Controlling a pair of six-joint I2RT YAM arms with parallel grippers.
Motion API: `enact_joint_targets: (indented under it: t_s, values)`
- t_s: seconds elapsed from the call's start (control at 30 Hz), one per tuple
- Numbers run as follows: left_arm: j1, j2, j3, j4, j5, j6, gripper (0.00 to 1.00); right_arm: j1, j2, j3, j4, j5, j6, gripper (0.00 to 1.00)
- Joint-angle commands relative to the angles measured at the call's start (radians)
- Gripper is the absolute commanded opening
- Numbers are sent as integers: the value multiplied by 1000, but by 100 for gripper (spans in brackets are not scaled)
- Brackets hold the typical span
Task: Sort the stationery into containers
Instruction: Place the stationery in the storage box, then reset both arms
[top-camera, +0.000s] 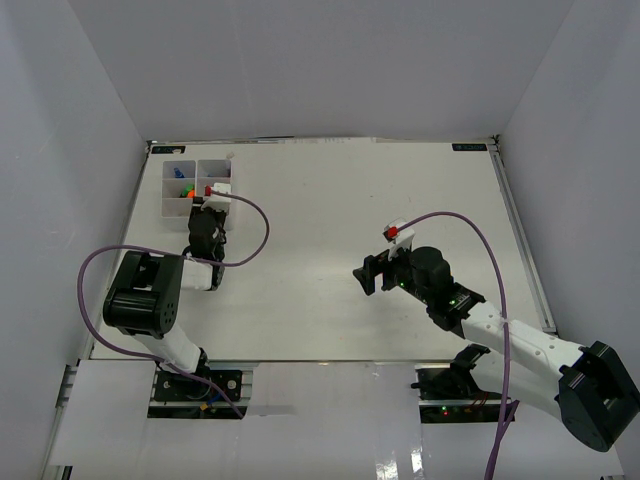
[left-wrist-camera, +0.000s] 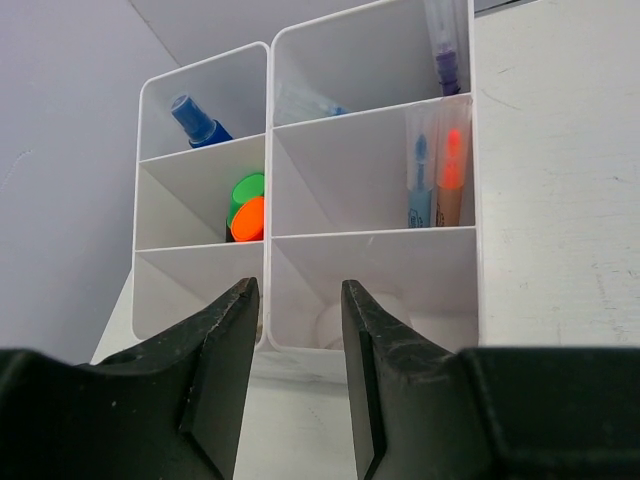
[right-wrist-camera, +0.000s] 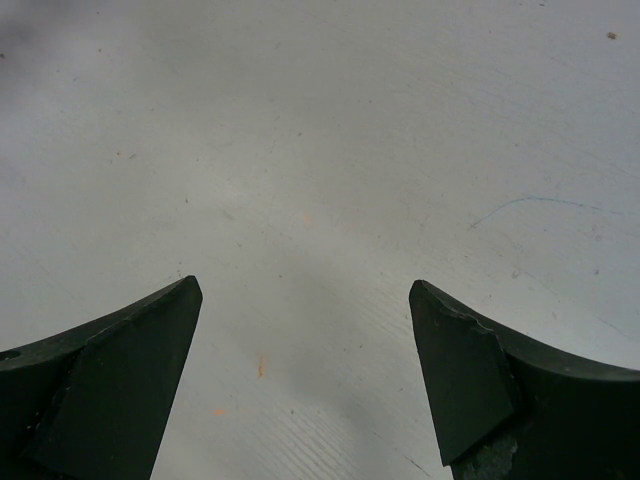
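The translucent white organiser tray (left-wrist-camera: 370, 232) stands at the table's far left (top-camera: 163, 190). Its far left cell holds a blue-capped glue bottle (left-wrist-camera: 197, 120). Green (left-wrist-camera: 247, 188) and orange (left-wrist-camera: 249, 219) highlighter caps show in the middle left cell. Pens (left-wrist-camera: 446, 55) stand in the far right cell, and a blue-tipped one (left-wrist-camera: 418, 180) and an orange-tipped one (left-wrist-camera: 452, 172) in the middle right cell. A white rounded item (left-wrist-camera: 337, 324) lies in the near right cell. My left gripper (left-wrist-camera: 300, 292) hovers just before the tray's near wall (top-camera: 208, 216), open and empty. My right gripper (right-wrist-camera: 305, 290) is open over bare table (top-camera: 368, 274).
White walls enclose the table on the left, back and right. The tray sits close to the left wall. Purple cables loop from both arms over the table. Faint orange marks (right-wrist-camera: 260, 366) dot the tabletop under my right gripper.
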Motion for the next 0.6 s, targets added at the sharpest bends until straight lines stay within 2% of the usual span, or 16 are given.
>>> enact_joint_targets:
  t_s: [0.0, 0.17, 0.37, 0.57]
  values:
    - [5, -32, -5, 5, 19, -25, 50, 2, 4, -13, 45, -7, -7, 91]
    - [4, -82, 24, -52, 28, -74, 51, 3, 1, -13, 45, -8, -9, 91]
    - [5, -228, 145, -364, 39, -230, 56, 2, -14, -16, 45, -8, -7, 91]
    - [4, -367, 241, -650, 99, -373, 69, 2, -63, -21, 35, 25, -2, 91]
